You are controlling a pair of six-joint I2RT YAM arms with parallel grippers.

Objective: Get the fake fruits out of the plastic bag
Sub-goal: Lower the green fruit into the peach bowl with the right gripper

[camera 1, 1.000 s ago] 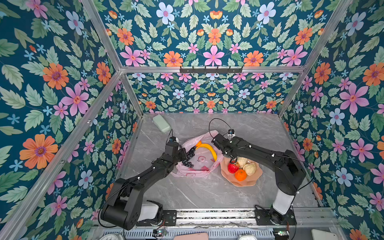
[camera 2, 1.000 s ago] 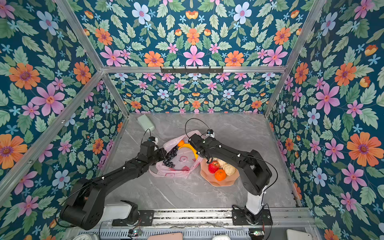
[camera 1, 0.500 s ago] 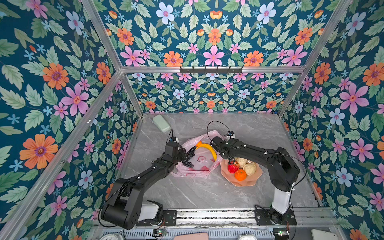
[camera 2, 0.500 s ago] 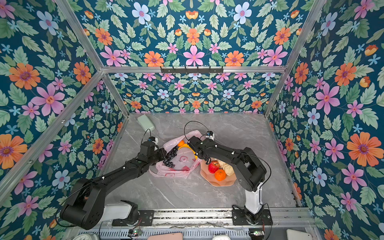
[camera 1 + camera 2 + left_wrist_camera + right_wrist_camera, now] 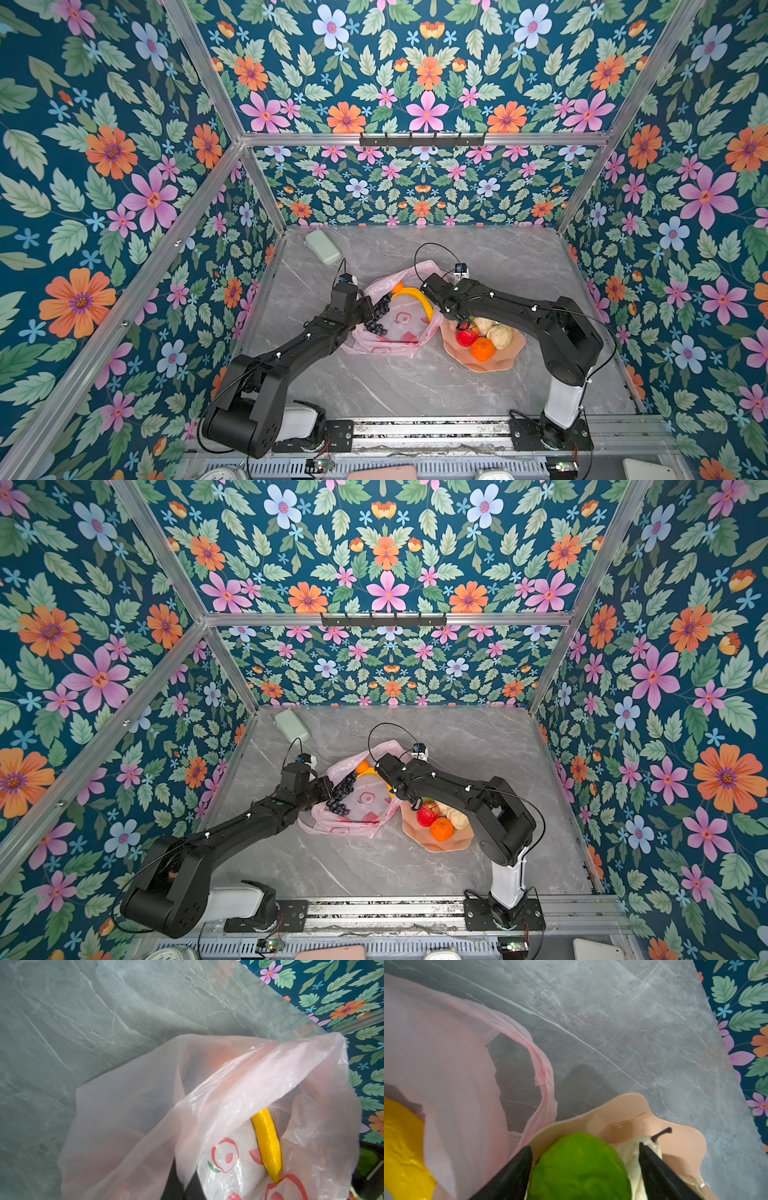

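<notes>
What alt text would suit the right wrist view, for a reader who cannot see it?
A bumpy green fruit sits within the open right gripper, over a peach bowl holding a cream fruit with a dark stem. Beside the bowl, a pink plastic bag and a yellow banana lie on a grey marble table.

Both arms are showing matte black links with rounded joint housings: the left arm [image 5: 299,345] at the lower left of both top views, the right arm [image 5: 519,309] at the right. Small white tabs [image 5: 491,294] are dotting the links. Each lowest segment is wearing a white shell [image 5: 565,401] above a black plate [image 5: 521,434] on the silver rail [image 5: 415,428]. Thin black cables [image 5: 433,243] are looping off the wrists. In the right wrist view, two black tapered fingers [image 5: 512,1176] are filling the bottom edge.
</notes>
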